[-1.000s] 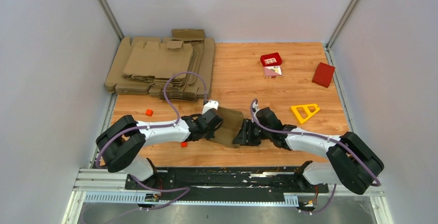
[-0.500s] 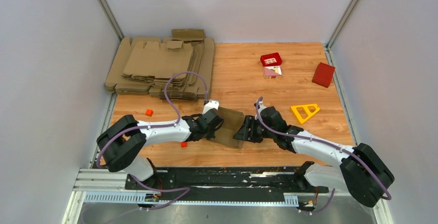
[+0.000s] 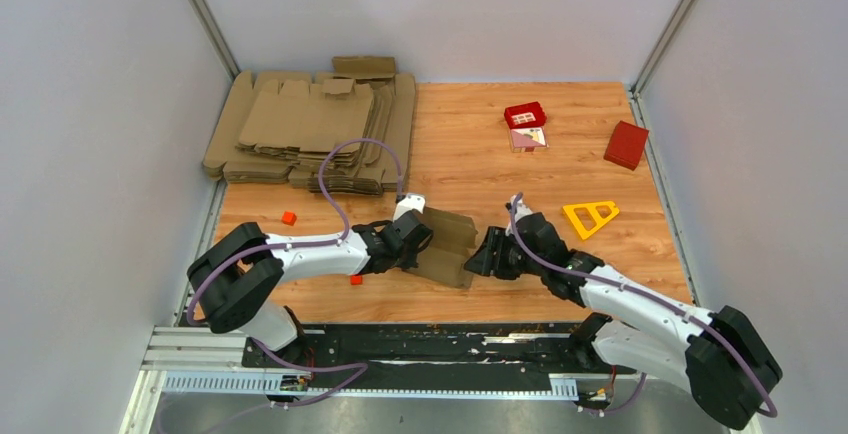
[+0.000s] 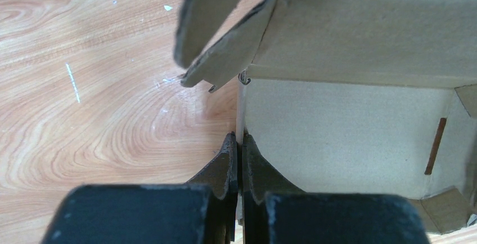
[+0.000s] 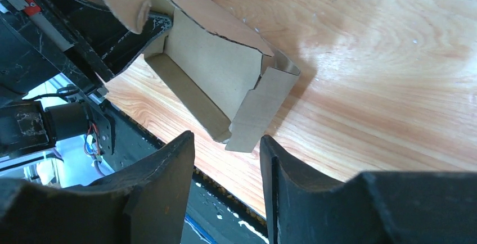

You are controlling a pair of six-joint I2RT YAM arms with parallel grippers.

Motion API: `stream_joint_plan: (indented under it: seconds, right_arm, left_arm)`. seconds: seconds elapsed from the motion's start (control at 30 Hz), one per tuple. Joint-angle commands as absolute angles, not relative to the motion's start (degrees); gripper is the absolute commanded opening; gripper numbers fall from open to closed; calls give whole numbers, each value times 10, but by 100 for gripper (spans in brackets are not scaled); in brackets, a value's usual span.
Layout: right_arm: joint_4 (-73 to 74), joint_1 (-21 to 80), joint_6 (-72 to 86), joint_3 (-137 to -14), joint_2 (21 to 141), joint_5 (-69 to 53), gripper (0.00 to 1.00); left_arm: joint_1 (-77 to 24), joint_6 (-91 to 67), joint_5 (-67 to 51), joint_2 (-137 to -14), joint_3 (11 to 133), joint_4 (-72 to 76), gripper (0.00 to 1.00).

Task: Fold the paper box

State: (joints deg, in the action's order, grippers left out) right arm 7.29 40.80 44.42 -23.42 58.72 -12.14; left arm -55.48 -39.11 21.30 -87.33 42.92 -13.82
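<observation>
The paper box [image 3: 447, 245] is a small brown cardboard piece, partly folded into an open tray with loose flaps, near the table's front middle. My left gripper [image 3: 418, 244] is shut on its left wall; in the left wrist view the jaws [image 4: 239, 143] pinch the thin wall edge, with the box's inside [image 4: 343, 126] to the right. My right gripper [image 3: 483, 257] is open and empty, just right of the box and apart from it. In the right wrist view the box [image 5: 216, 81] lies ahead of the open fingers [image 5: 228, 159], a side flap hanging between their tips.
A big pile of flat cardboard blanks [image 3: 310, 129] lies at the back left. A red box [image 3: 626, 144], a small red-and-pink item [image 3: 526, 124] and a yellow triangle [image 3: 590, 216] are on the right. Two small red cubes [image 3: 288, 218] [image 3: 355, 279] lie near the left arm.
My right gripper has risen a little by the box's right side and drawn back to the right, still open. The left gripper keeps its hold; the box's right flap has sprung out slightly.
</observation>
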Motion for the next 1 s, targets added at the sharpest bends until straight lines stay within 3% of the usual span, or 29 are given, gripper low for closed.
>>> stream_joint_plan:
  seconds: [0.0,0.33,0.97]
  right_arm:
    - [89,405,443,-204,545,-87,46]
    - [-3,385,502,-124,506,-118,43]
    - [-97,384,509,-127,532,-147,37]
  left_arm:
    - [-556,-401,192,-873,419,-105,0]
    - [-531,-415,137,-853,373,-51,0]
    - [-531,-417,106,-842,364,-31,0]
